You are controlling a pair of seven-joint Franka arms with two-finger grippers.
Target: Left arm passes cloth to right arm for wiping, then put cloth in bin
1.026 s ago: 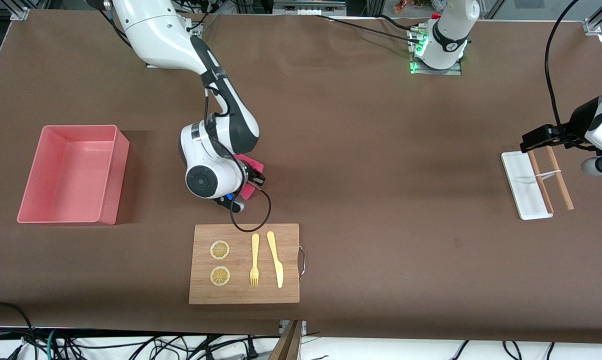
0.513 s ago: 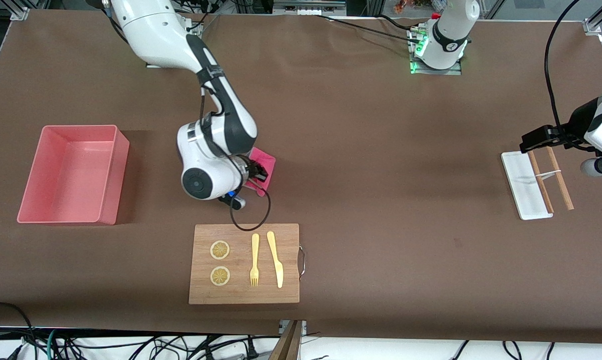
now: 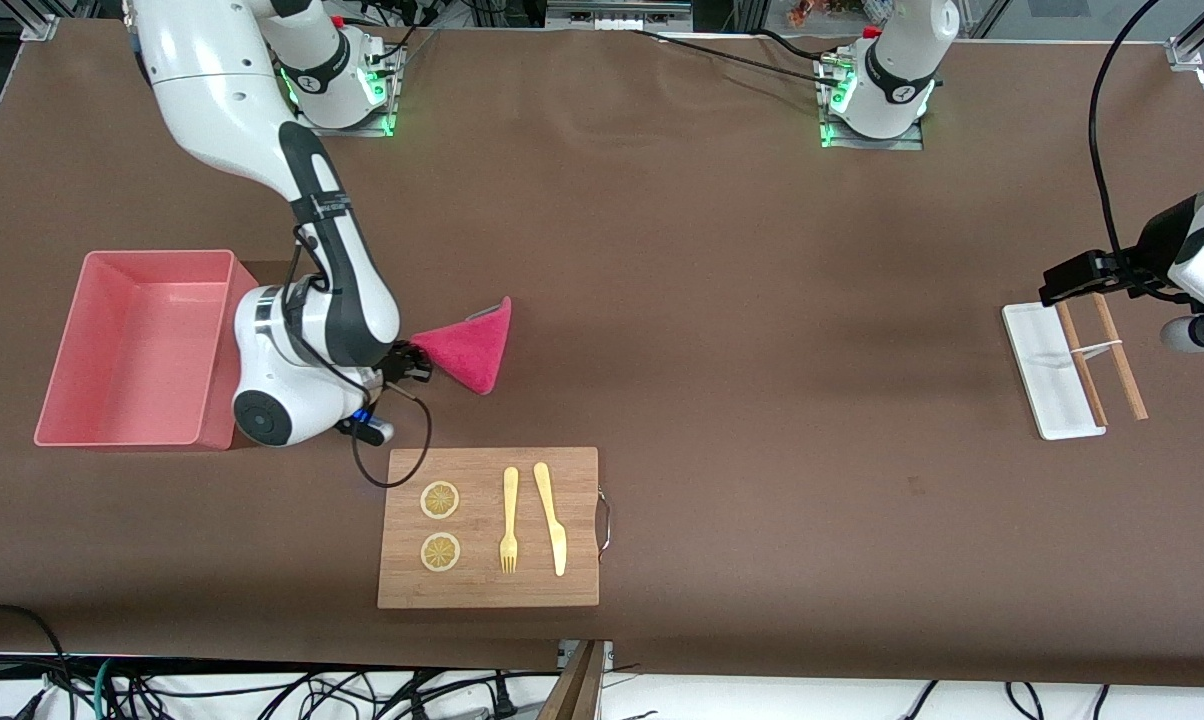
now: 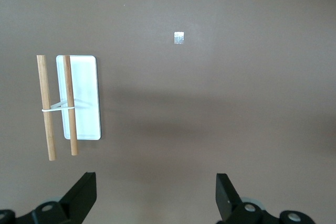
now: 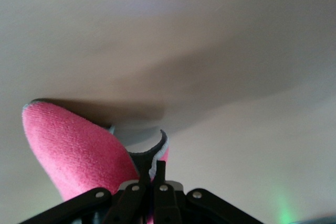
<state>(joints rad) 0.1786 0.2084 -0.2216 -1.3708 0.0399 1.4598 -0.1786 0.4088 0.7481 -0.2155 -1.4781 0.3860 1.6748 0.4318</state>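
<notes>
My right gripper (image 3: 410, 360) is shut on one corner of the magenta-red cloth (image 3: 465, 347) and holds it above the table between the pink bin (image 3: 218, 345) and the wooden cutting board (image 3: 489, 527). In the right wrist view the cloth (image 5: 79, 150) hangs from the closed fingers (image 5: 156, 174), its grey underside showing. My left gripper (image 3: 1070, 280) is open and empty, waiting above the small white tray (image 3: 1042, 385) at the left arm's end of the table; its fingers (image 4: 84, 195) show in the left wrist view.
The cutting board carries two lemon slices (image 3: 440, 500), a yellow fork (image 3: 509, 520) and a yellow knife (image 3: 551, 517). Two wooden sticks (image 3: 1102, 355) tied with a band run lengthwise, one along the white tray's edge and the other beside the tray.
My right arm has swung toward the bin, carrying the cloth with it by one corner. The left arm has not moved.
</notes>
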